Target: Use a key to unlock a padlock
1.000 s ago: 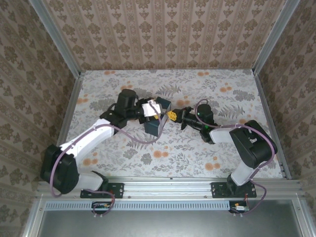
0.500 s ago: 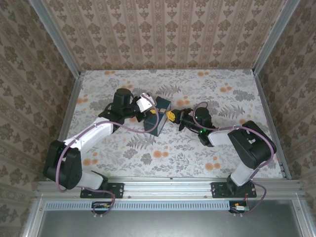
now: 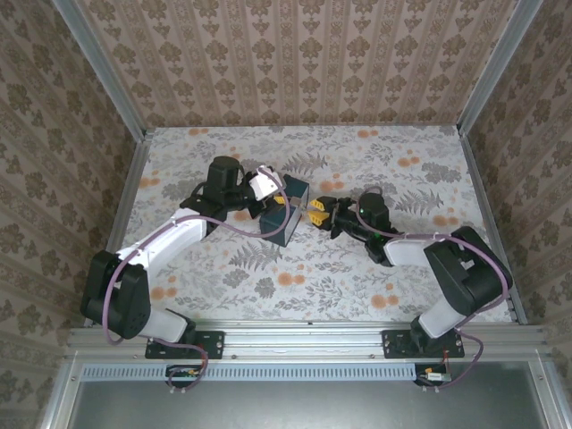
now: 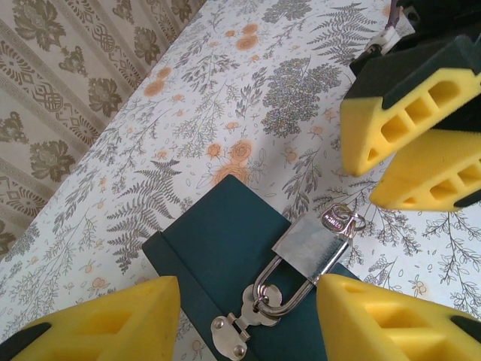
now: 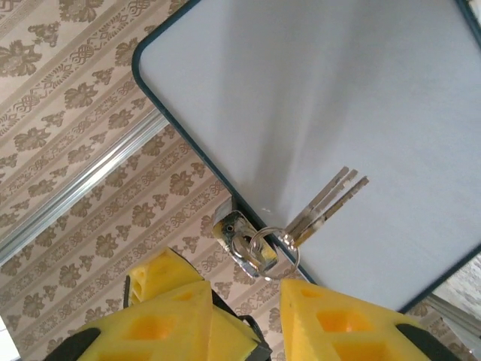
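The small padlock (image 4: 316,252) hangs by its shackle from the hasp of the dark blue box (image 4: 218,241). A key (image 4: 338,222) sits in its underside, and spare keys (image 5: 323,203) dangle from the ring against the box's pale face. My left gripper (image 4: 248,280) is part open above the box, which stands on the table. My right gripper (image 5: 246,289) is open just short of the padlock (image 5: 244,237), with nothing between its fingers. Seen from above, the right gripper (image 3: 318,213) faces the left gripper (image 3: 273,198) across the box.
A floral cloth (image 3: 357,268) covers the table. Patterned walls (image 3: 304,54) and metal rails (image 3: 134,188) close it in at the back and both sides. Both arms meet near the table's middle.
My right gripper has opened, let go of the key and drawn back a little to the right. My left arm has shifted slightly toward the back.
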